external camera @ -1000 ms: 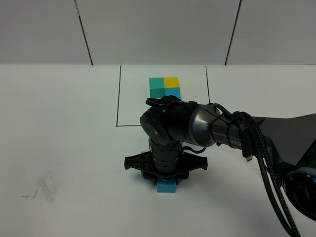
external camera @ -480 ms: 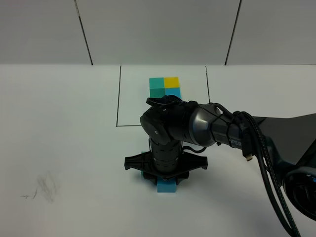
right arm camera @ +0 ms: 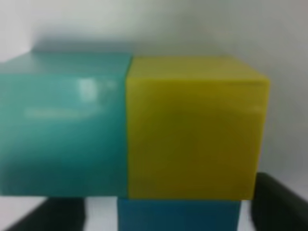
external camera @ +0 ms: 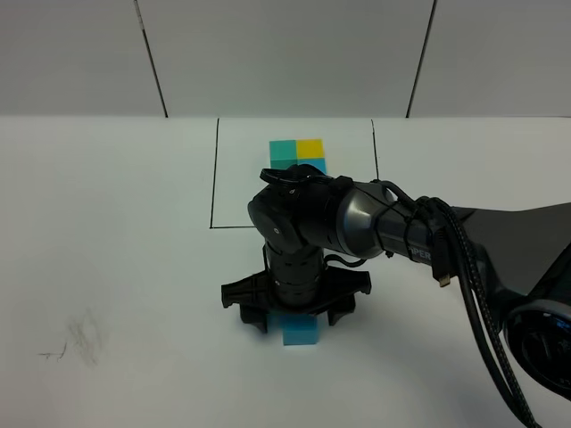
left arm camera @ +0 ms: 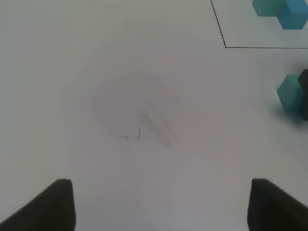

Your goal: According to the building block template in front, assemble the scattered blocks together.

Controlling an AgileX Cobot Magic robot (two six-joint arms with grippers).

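Right fingers [external camera: 296, 318] straddle the scattered blocks on the worktop [external camera: 107, 267]: light blue cube [external camera: 300, 329] nearest, teal cube [right arm camera: 62, 122] and yellow cube [right arm camera: 192, 127] flush side by side behind it. Fingers apart, clear of the cubes, gripping nothing. Left fingers [left arm camera: 159, 204] spread, empty, well off to the side. Building block template [external camera: 298, 153] sits beyond, inside its black frame

The scattered blocks [right arm camera: 192, 125] look like smooth, slightly glossy plastic.
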